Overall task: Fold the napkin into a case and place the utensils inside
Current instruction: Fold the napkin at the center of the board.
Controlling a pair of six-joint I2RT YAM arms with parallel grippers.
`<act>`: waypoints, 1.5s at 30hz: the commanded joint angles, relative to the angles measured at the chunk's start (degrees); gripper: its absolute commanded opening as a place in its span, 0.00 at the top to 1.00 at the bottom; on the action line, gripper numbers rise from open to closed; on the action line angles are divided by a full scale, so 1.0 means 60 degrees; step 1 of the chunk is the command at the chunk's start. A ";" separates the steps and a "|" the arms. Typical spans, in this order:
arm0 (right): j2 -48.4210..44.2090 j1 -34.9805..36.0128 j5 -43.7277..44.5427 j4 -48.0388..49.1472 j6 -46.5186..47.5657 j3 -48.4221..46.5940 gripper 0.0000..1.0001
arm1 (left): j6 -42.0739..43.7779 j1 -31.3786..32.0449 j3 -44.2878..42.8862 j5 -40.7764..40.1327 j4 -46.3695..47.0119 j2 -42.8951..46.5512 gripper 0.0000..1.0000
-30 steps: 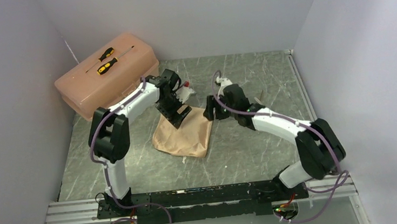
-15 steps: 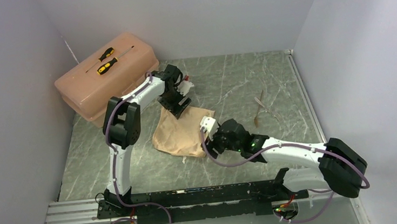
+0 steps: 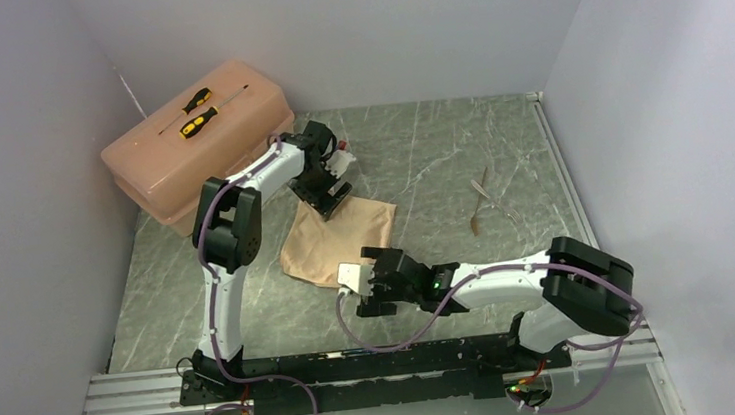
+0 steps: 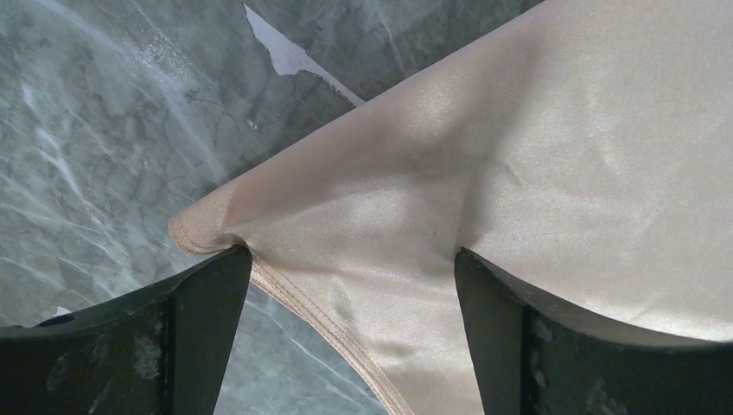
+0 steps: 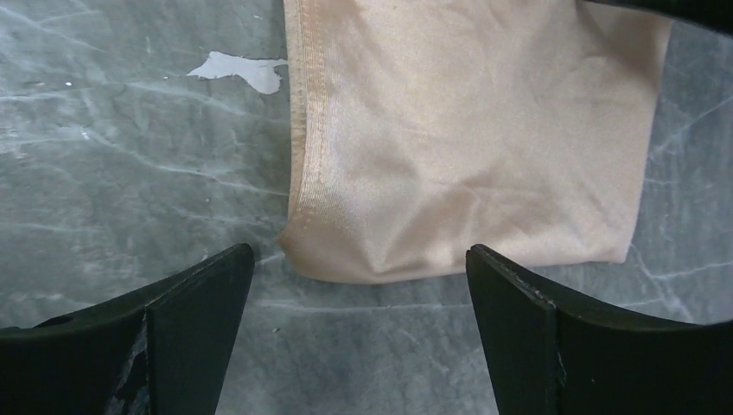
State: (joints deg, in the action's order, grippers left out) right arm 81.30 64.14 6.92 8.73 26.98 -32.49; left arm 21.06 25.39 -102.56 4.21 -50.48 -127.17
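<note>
Peach-tan satin napkin (image 3: 340, 245), folded into a creased, roughly square pad, lies flat on the grey marble-patterned table (image 3: 419, 153), just to the near right of the rigid pink plastic toolbox (image 3: 169, 167). The left gripper (image 3: 329, 195) is down on the napkin corner closest to the toolbox, jaws apart around a pucker of cloth. The right gripper (image 3: 363, 286), jaws also spread, hovers at the corner farthest from the toolbox, clamping nothing. Thin golden-brown metal utensils (image 3: 484, 202) lie well right of the toolbox, clear of the napkin.
</note>
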 commanded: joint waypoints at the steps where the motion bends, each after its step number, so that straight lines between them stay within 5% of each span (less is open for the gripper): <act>1: 0.0392 0.0265 0.0810 0.0921 0.0913 -0.0102 0.02 | -0.0188 0.0031 -0.0295 0.0316 -0.0116 0.0767 0.06; 13: 0.1101 0.1054 0.1700 0.1617 0.1743 0.0243 0.04 | -0.0439 0.0199 -0.0561 0.0946 -0.0599 0.1443 0.06; 29: -0.0007 0.1424 0.1778 0.1089 0.1348 0.1128 0.03 | -0.0517 0.1540 0.0402 0.1101 -0.0245 0.1229 0.06; 38: 0.1395 0.1425 0.2021 0.2380 0.2213 0.0876 0.03 | -0.0597 0.1819 0.1165 0.1086 0.0174 0.1109 0.06; 42: 0.1987 0.1380 0.2327 0.3352 0.2631 0.0883 0.09 | -0.0502 0.1843 0.1357 0.0802 0.0308 0.0878 0.06; 45: 0.2100 0.1330 0.2230 0.3437 0.2514 0.0786 0.26 | -0.0417 0.1829 0.1410 0.0584 0.0425 0.0737 0.06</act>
State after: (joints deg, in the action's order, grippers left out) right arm 90.89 72.44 20.73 31.53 41.56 -28.18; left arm 18.74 36.07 -94.50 9.04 -50.15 -121.54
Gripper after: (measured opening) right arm 0.842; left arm 0.939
